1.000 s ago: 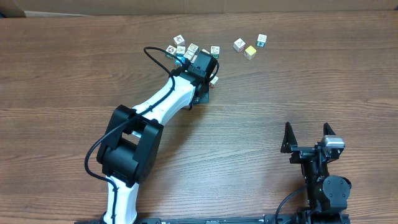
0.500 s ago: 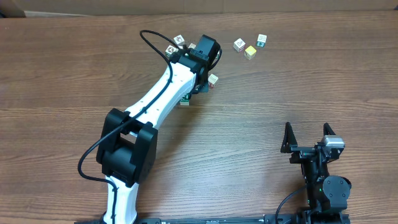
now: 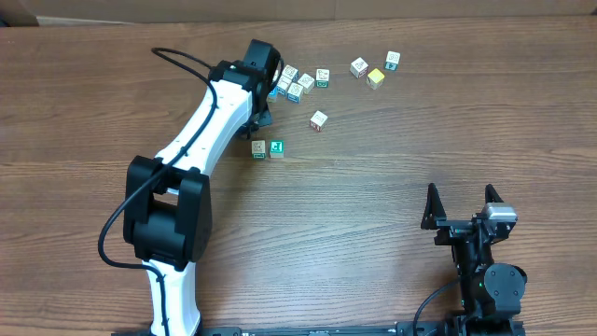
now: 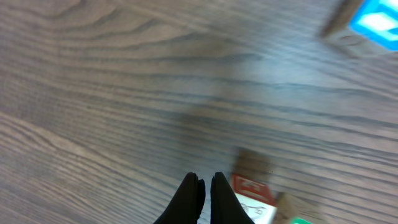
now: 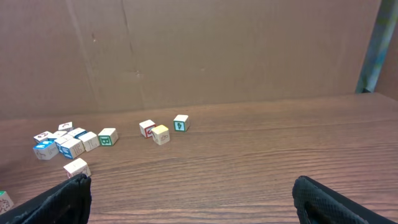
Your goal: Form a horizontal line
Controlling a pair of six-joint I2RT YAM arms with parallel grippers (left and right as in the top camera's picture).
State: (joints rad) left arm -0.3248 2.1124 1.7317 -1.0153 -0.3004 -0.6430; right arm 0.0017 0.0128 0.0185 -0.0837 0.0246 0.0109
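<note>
Two small white-edged picture cubes, a pale one (image 3: 258,147) and a green-faced one (image 3: 277,147), sit side by side in a short left-to-right pair at mid-table. My left gripper (image 3: 260,119) hovers just behind them, shut and holding nothing. In the left wrist view its tips (image 4: 202,185) meet, and the red-marked cube (image 4: 251,191) lies just to their right without touching. A lone cube (image 3: 319,119) rests to the right of the pair. A loose clump of cubes (image 3: 298,82) lies further back. My right gripper (image 3: 459,207) is open and empty near the front edge (image 5: 193,199).
Three more cubes sit at the back right: a red-marked one (image 3: 358,67), a yellow-faced one (image 3: 375,78) and a teal one (image 3: 393,60). A brown cardboard wall (image 5: 199,50) closes the table's far edge. The left arm (image 3: 201,126) lies diagonally across the left half.
The left arm has swung left, away from the cube clump. The pair of cubes below it is now uncovered, and the clump behind partly so. The right arm has not moved.
</note>
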